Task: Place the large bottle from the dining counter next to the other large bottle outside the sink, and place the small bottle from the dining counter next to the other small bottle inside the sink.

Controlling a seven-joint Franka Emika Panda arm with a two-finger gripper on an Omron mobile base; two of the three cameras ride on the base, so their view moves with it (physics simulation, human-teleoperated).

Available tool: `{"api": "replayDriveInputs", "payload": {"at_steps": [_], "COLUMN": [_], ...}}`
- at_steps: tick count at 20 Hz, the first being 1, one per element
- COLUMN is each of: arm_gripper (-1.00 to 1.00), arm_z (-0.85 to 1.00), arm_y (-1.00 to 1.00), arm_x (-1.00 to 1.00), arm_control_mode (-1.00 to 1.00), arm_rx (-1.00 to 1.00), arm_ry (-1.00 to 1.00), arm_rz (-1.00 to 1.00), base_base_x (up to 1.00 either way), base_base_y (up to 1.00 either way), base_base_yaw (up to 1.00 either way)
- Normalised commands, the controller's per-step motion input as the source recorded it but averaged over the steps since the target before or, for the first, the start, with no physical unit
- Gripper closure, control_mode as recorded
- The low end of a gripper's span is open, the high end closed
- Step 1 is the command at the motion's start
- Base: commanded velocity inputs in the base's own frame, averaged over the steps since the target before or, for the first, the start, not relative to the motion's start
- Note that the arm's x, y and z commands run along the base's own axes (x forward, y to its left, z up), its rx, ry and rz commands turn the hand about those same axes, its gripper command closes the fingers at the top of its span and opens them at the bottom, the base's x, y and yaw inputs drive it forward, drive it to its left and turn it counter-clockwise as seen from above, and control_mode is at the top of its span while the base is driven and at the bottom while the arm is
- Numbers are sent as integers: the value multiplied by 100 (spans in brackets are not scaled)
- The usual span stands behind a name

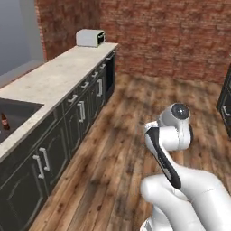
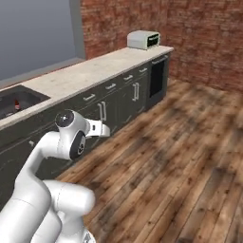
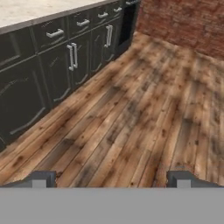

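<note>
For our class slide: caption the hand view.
Open gripper looking down over brown wooden plank floor beside dark grey cabinets with silver handles.

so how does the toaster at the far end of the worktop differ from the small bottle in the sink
The toaster is a pale, boxy thing with a dark front; the small bottle is slim and reddish. The toaster stands on top of the worktop by the brick wall; the bottle sits down inside the dark sink. The toaster looks much bulkier than the bottle. Both are along the same beige worktop, and neither is touched by the open gripper.
</note>
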Motion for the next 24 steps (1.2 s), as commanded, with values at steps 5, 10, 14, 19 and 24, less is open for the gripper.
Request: {"api": "replayDriveInputs", "payload": {"at_steps": [5,10,14,19,24], "arm_gripper": [-100,-100,-100,-100,-100], "arm_z": [0,0,0,0,0], "arm_y": [0,0,0,0,0], "arm_x": [0,0,0,0,0], "arm_control_mode": [100,100,100,100,100], "arm_rx": [0,0,0,0,0], "arm_ry": [0,0,0,0,0], "arm_rz": [0,0,0,0,0], "base_base_x": [-42,-46,-63,-98,-81], "base_base_y": [12,6,15,8,0], "base_base_yaw": [-68,-72,-72,-59,-52]}}
